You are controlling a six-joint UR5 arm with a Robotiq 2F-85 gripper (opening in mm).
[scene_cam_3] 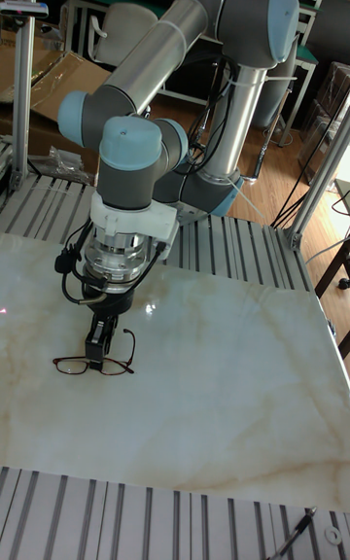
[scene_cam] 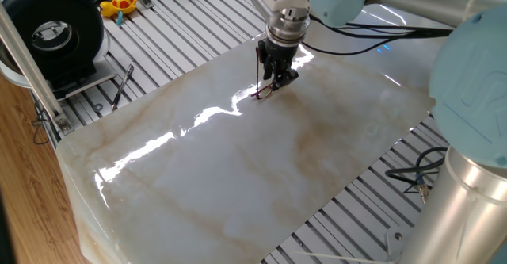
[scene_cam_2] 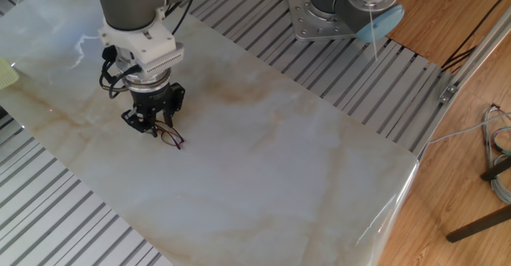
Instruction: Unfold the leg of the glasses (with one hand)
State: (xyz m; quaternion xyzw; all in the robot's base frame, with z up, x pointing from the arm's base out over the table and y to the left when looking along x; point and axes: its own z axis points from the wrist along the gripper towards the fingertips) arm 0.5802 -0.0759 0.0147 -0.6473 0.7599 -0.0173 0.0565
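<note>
The glasses point(scene_cam_3: 117, 366) lie on the marble slab point(scene_cam: 238, 169): thin dark reddish rims and clear lenses, about as wide as the gripper. In the tall fixed view the lenses show on either side of the fingertips, and one slender arm curves up at the right end. My gripper point(scene_cam_3: 96, 354) points straight down onto them. Its fingers are partly open at the frame, near the bridge. From the side, the glasses point(scene_cam_2: 171, 136) stick out just past the gripper point(scene_cam_2: 150, 127). The glasses point(scene_cam: 262, 93) also show below the gripper point(scene_cam: 273, 84) near the slab's far edge.
A dark pen-like tool point(scene_cam: 123, 86) lies on the slatted table left of the slab. A black round device point(scene_cam: 51, 30) and a yellow toy point(scene_cam: 119, 5) stand at the far left. The arm's base point(scene_cam_2: 343, 6) is bolted beyond the slab, and cables trail beside it.
</note>
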